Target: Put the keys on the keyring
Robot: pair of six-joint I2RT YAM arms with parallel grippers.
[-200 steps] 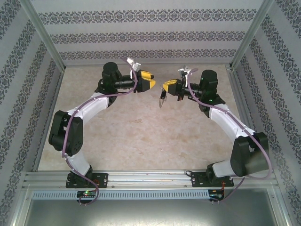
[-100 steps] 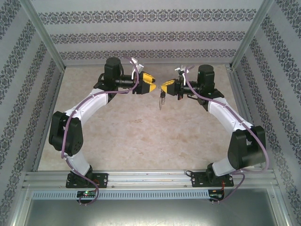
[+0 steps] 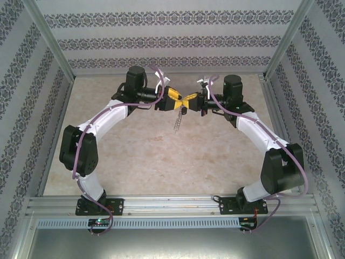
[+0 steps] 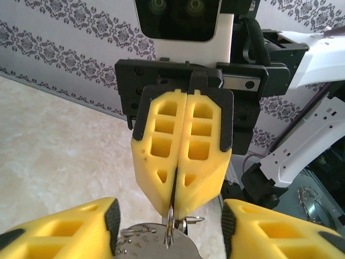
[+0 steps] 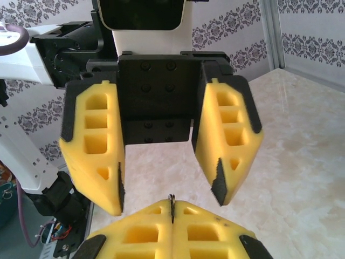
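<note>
One thin silver keyring (image 4: 170, 229) | right gripper (image 4: 175, 205) clamped on it | left gripper (image 5: 168, 199) apart, yellow

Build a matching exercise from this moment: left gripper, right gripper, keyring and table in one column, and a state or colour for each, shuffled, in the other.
Column one
1. left gripper
2. right gripper
3. keyring
4. table

Column two
A. beige and marbled
B. jaws pressed shut on a thin metal loop
C. jaws apart, gripping nothing
D. silver metal, clamped at its top and dangling in the air

Pairs: 1-C, 2-B, 3-D, 4-A
</note>
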